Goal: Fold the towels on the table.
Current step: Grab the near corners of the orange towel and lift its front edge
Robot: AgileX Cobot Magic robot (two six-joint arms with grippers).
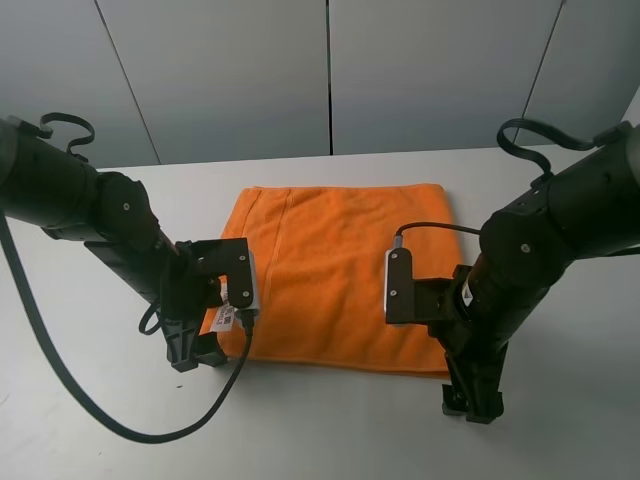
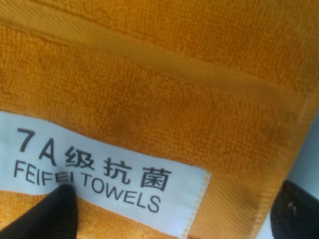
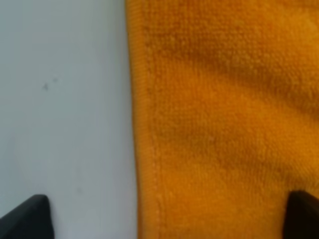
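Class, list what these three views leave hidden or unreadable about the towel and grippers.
Exterior high: near corners of the towel, behind the left gripper and right gripper.
Left wrist: the label, cut by the edge; a fingertip covers some letters.
Right wrist: whether the fingertips touch the towel.

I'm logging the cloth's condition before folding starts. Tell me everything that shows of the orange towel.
The orange towel is a roughly square, terry-looking cloth with hemmed edges and a flatter woven band near one side. It lies spread out on the white table, faintly rippled. A white label printed "FEIFEI TOWELS" is sewn at its near left corner. The open left gripper and the open right gripper each straddle an edge at the near corners. Whether they touch the cloth cannot be told.
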